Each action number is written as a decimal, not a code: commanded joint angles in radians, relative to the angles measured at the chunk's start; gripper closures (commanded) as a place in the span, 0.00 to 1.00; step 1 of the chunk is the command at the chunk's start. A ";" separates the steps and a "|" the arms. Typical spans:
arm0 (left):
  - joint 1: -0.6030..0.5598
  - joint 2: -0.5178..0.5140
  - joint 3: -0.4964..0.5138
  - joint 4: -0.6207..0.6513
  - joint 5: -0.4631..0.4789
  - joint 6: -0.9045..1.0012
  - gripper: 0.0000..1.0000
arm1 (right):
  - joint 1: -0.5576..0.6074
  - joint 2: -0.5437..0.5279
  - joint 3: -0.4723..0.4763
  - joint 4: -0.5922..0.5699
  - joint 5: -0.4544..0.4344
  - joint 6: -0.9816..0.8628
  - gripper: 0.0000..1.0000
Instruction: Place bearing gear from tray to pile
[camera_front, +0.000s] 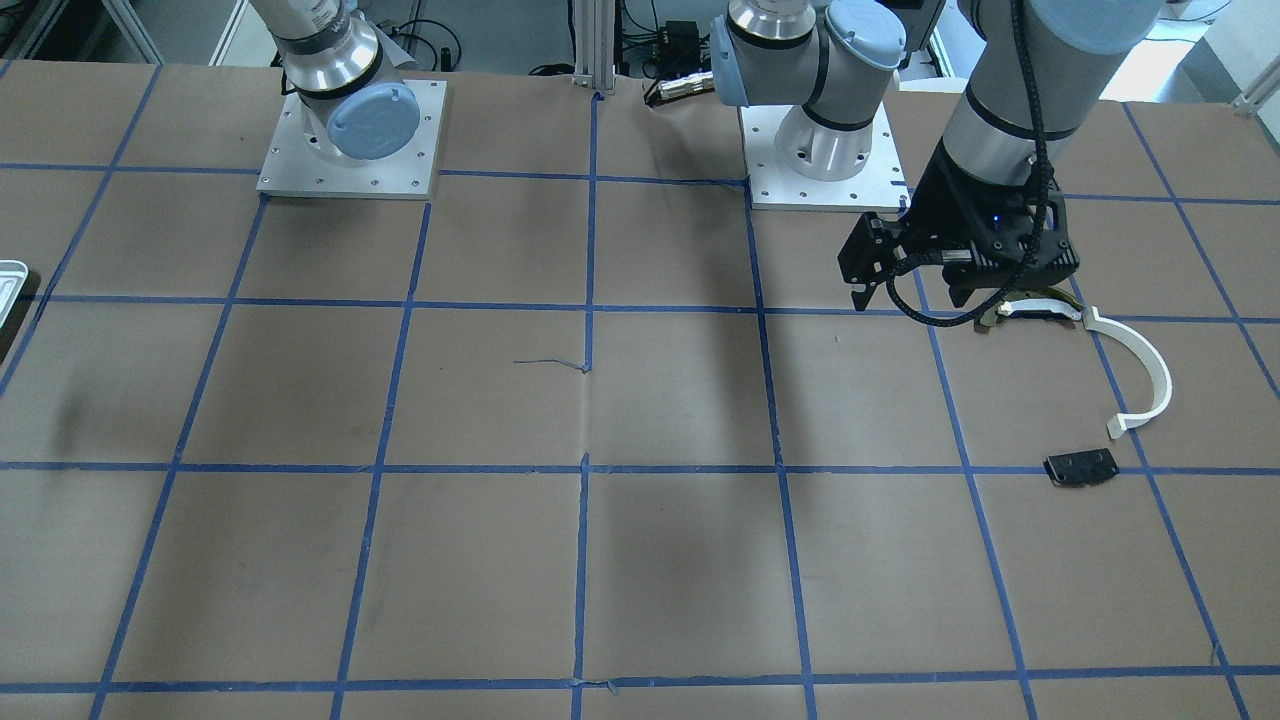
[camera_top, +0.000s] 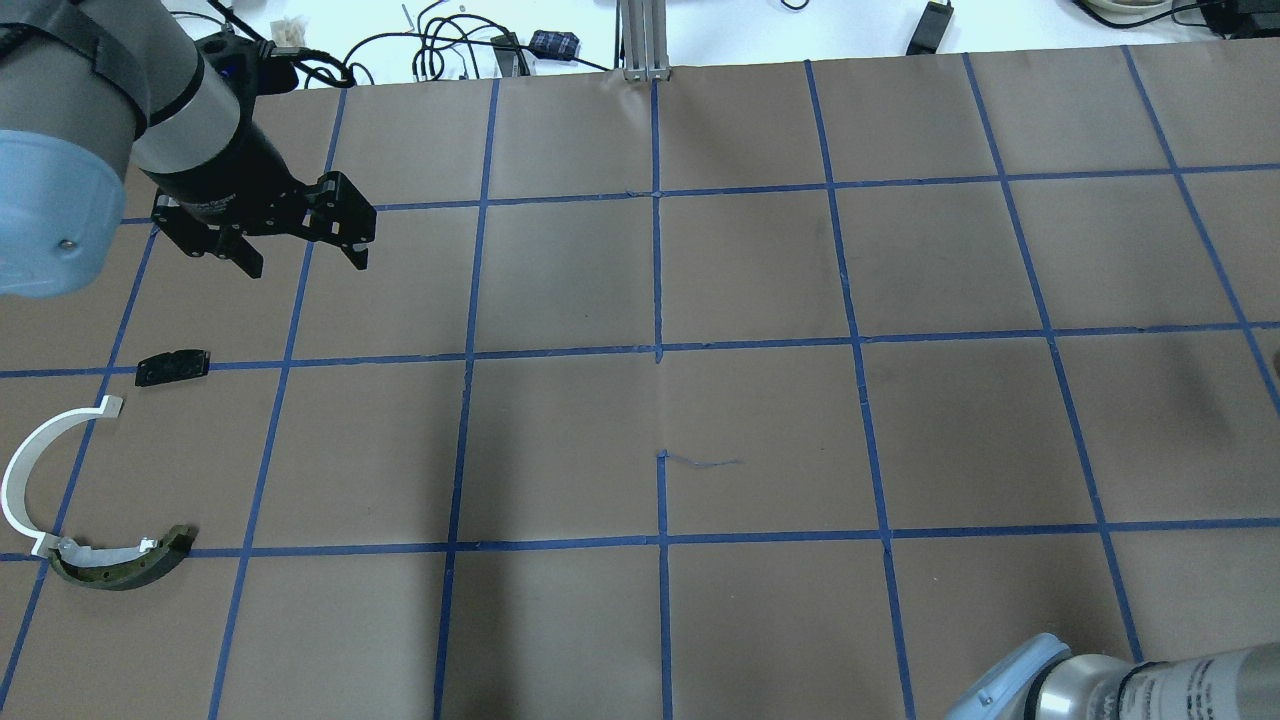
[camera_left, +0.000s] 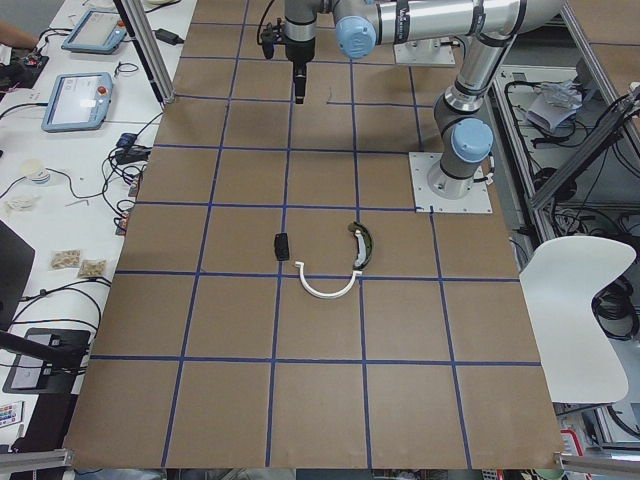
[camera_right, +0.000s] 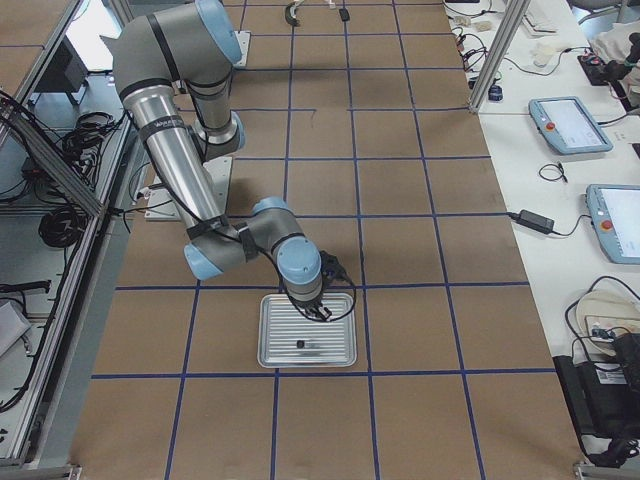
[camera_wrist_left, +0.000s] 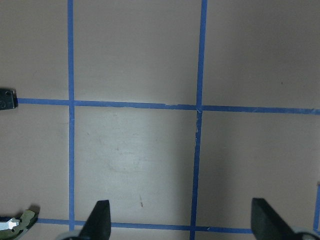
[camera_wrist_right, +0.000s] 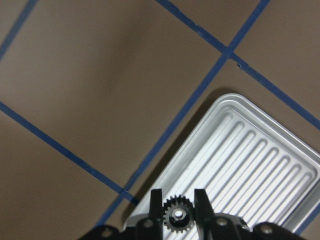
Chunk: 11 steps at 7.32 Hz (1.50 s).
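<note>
On the left side of the brown paper-covered table (camera_top: 760, 430) lies the pile: a white curved arc strip (camera_top: 22, 470), an olive-and-black curved piece (camera_top: 125, 565) right at one end of it, and a small flat black rectangular plate (camera_top: 173, 367) near the other end. The left gripper (camera_top: 305, 262) hangs high near them, jaws spread wide and empty. At the right end, the right gripper (camera_wrist_right: 178, 197) is clenched on the small dark toothed bearing gear (camera_wrist_right: 177, 217), over the edge of the shallow silvery ribbed metal tray (camera_wrist_right: 260, 165).

Overhead and front views face oppositely, share pile (camera_top: 120, 570).
</note>
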 joint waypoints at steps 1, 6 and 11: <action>-0.001 -0.003 0.000 0.003 0.000 0.000 0.00 | 0.183 -0.186 -0.002 0.161 -0.047 0.278 0.83; 0.001 -0.004 0.000 0.005 -0.002 0.002 0.00 | 0.645 -0.290 -0.005 0.230 -0.064 0.990 0.79; 0.002 -0.015 0.001 0.037 0.002 0.011 0.00 | 1.169 -0.043 0.000 -0.011 -0.047 1.820 0.80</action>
